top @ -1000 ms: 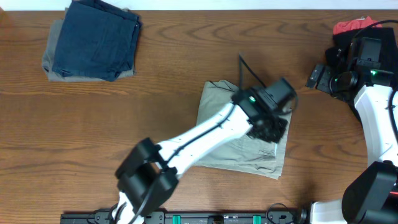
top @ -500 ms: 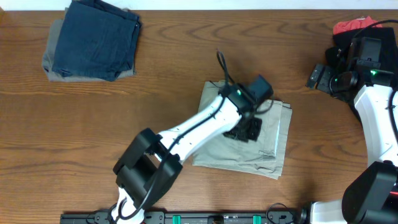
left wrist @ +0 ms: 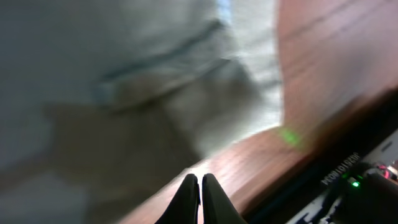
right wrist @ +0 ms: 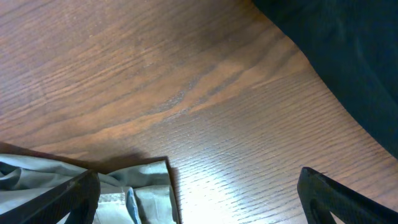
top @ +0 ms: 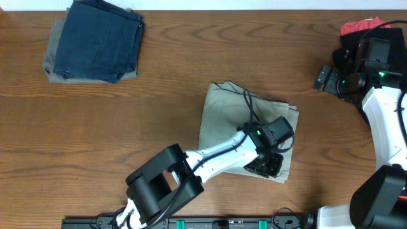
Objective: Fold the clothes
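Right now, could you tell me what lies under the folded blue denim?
A grey garment pokes out beneath the blue denim at its left and lower edges; the rest is covered.

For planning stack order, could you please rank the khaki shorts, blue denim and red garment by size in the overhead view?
1. khaki shorts, partly covered
2. blue denim, nearly equal, so unsure
3. red garment, mostly hidden
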